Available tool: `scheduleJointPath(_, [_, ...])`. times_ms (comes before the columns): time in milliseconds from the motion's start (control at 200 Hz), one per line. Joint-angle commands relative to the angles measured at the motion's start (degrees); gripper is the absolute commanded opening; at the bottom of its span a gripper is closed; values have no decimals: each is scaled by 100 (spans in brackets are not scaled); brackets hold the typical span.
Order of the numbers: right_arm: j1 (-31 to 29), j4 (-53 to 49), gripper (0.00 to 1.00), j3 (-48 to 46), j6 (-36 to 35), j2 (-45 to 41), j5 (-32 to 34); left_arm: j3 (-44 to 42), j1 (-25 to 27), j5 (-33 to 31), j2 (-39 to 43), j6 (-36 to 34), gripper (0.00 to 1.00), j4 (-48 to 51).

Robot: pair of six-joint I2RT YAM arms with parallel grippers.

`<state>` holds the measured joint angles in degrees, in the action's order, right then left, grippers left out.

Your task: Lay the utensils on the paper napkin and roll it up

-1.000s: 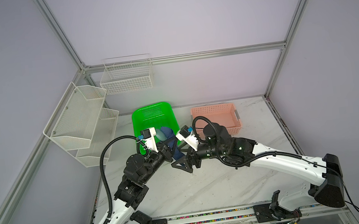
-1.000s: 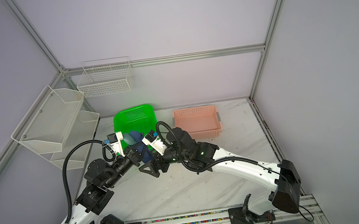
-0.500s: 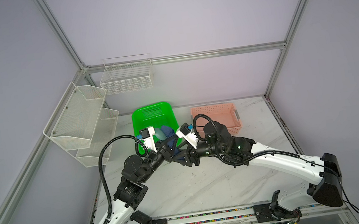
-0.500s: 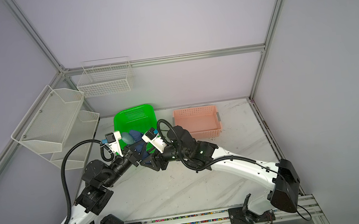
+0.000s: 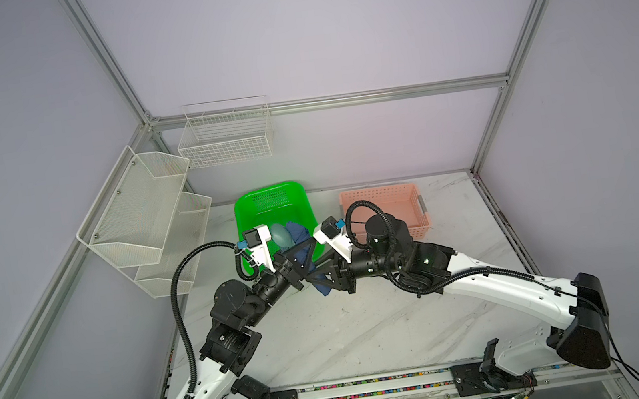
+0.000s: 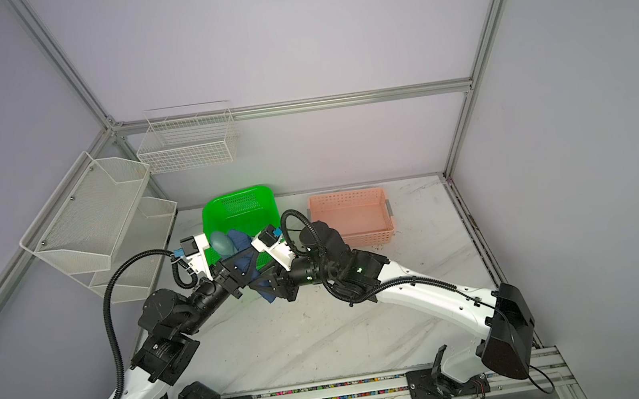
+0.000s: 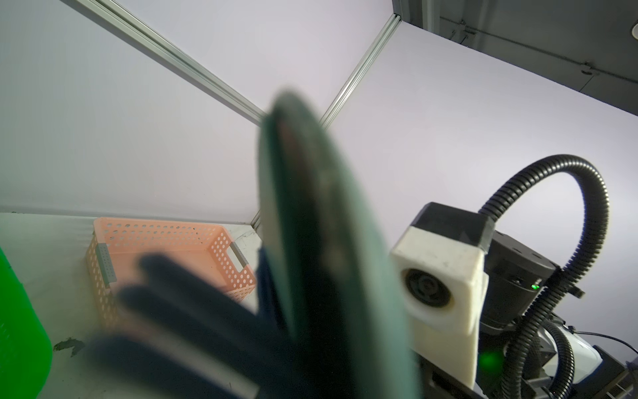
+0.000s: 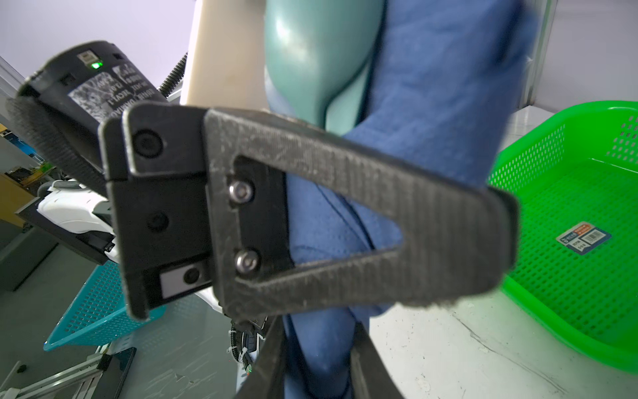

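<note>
Holding the napkin point(image 5: 298, 234) rolled, near upright above the table point(image 5: 347, 331), with the spoon point(image 5: 280, 235) bowl sticking out of its top. Clamping its middle in the left gripper point(image 5: 310, 252), pinching its lower end in the right gripper point(image 8: 317, 373). Hanging near the green basket's point(image 5: 266, 193) near rim, leaving open marble frontward.
</note>
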<state>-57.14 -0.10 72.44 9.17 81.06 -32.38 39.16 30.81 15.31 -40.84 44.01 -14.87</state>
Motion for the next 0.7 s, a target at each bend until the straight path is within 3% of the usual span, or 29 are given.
scheduleJointPath(0, [-92,147,9,-166,65,-27,-186,-41,75,387,50,256,0,-801])
scheduleJointPath(190, [-10,467,1,-391,294,-205,-219,-70,75,361,124,284,6,-817])
scheduleJointPath(285, [43,628,0,-492,423,-469,-307,-57,66,311,193,259,20,-746])
scheduleJointPath(460, [87,704,0,-565,511,-581,-304,63,57,228,278,206,56,-432])
scheduleJointPath(580, [102,717,0,-588,542,-610,-266,174,33,53,389,86,68,-75])
scheduleJointPath(695, [147,731,0,-587,562,-739,-184,292,4,40,475,-32,71,374])
